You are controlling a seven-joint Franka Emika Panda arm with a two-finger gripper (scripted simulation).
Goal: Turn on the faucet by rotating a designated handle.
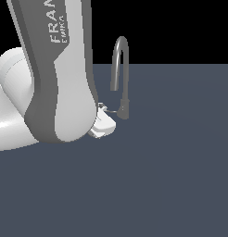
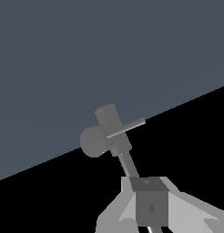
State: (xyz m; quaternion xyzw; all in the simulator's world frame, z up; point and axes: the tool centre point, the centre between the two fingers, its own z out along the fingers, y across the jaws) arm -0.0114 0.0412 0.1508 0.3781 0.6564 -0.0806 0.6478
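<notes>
We see the faucet (image 1: 121, 78) upright on the table (image 1: 171, 162); its handle (image 1: 114, 111) points toward the gripper (image 1: 103, 109) just beside it. Whether the jaws grip it, we cannot tell.

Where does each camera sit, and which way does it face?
Exterior view: off the arm, low, looking across the floor at the faucet; the white arm fills the exterior view's left, hiding most of the gripper.
Wrist view: on the wrist, facing the faucet base and handle; gripper parts show close to the lens.
Shared: faucet, handle, floor, gripper.
</notes>
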